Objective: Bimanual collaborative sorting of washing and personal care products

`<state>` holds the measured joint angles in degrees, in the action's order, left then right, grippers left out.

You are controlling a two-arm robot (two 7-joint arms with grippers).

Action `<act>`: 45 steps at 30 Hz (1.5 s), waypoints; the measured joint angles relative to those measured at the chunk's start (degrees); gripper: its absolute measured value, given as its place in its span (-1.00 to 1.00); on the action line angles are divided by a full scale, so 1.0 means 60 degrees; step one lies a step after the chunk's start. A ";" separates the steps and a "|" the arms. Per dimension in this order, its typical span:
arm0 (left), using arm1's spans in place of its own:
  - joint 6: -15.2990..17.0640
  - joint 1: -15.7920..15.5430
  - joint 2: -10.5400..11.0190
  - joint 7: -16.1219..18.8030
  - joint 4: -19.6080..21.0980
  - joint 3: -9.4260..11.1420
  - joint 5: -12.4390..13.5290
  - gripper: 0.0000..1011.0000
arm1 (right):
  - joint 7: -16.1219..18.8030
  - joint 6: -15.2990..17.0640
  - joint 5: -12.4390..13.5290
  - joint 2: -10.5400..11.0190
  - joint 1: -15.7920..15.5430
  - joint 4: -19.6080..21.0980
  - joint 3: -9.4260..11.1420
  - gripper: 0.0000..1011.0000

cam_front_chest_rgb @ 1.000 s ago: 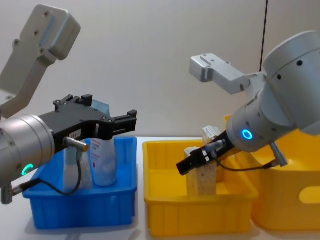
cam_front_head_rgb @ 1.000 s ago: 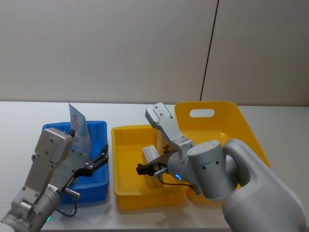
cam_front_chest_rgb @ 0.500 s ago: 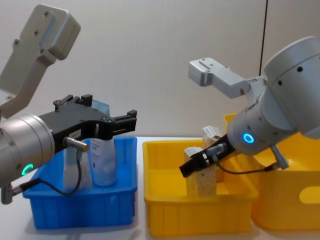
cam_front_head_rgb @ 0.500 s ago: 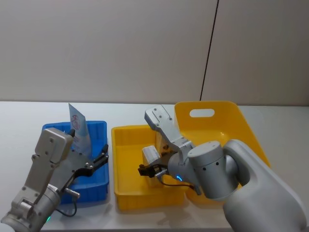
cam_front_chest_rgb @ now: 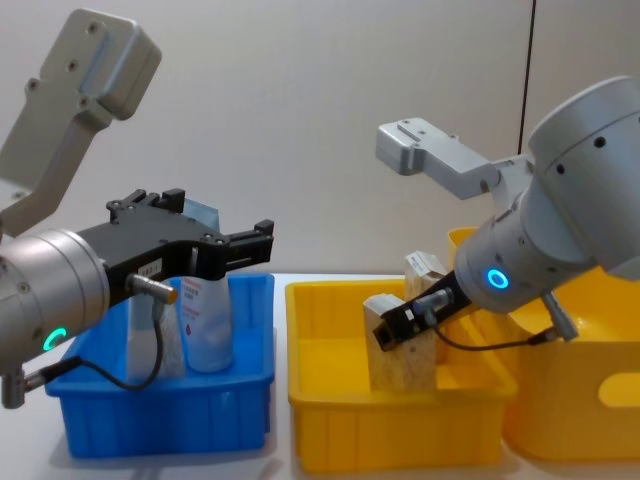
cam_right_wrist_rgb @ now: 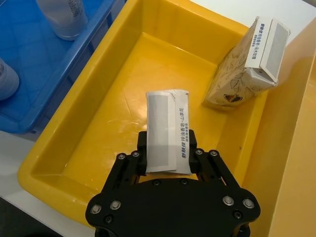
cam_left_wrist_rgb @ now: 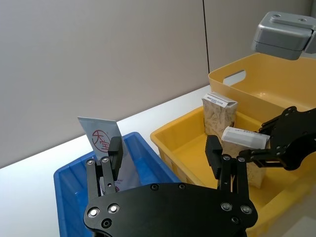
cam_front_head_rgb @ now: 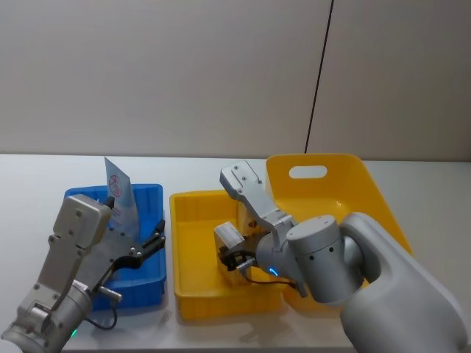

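Right gripper (cam_right_wrist_rgb: 168, 148) pinches our box (cam_right_wrist_rgb: 167, 118) by the top so it stands upright in the tray (cam_right_wrist_rgb: 123, 98) below. Left gripper (cam_left_wrist_rgb: 165, 148) spread, idle.

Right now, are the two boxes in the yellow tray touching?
Apart. The right wrist view shows bare yellow tray floor between the front box and the leaning box.

We record the yellow tray (cam_front_head_rgb: 190, 254) with open floor along its left half, its right half blocked by 1 near box (cam_right_wrist_rgb: 167, 129) and 1 far box (cam_right_wrist_rgb: 249, 61) beside the basket (cam_front_head_rgb: 346, 193).
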<state>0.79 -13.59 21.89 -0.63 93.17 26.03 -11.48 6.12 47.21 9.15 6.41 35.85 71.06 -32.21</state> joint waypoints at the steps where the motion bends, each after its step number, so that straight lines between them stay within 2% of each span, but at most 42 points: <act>1: 0.0000 0.0000 0.0000 0.0000 0.0001 0.0000 0.0000 0.98 | 0.0002 -0.0002 -0.0001 0.0000 0.0000 -0.0001 -0.0001 -0.24; 5: 0.0000 -0.0001 0.0000 0.0000 0.0001 0.0000 0.0000 0.98 | 0.0013 -0.0007 -0.0006 0.0003 0.0004 -0.0009 -0.0004 -0.29; 25: 0.0000 -0.0001 0.0000 0.0000 0.0000 0.0000 0.0000 0.98 | 0.0067 -0.0078 -0.0039 0.0030 0.0024 -0.0029 -0.0045 -0.30; 36: 0.0000 0.0000 0.0000 0.0000 0.0000 0.0000 0.0000 0.98 | 0.0291 -0.0606 -0.0207 0.0132 0.0124 0.0139 -0.0233 -0.30; 45: 0.0000 0.0000 0.0000 0.0000 0.0001 0.0000 0.0000 0.98 | 0.0397 -0.1026 -0.0389 0.0229 0.0226 0.0800 -0.0298 -0.30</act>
<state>0.79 -13.59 21.90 -0.63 93.18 26.03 -11.48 8.51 41.05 6.81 7.79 37.20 75.86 -33.99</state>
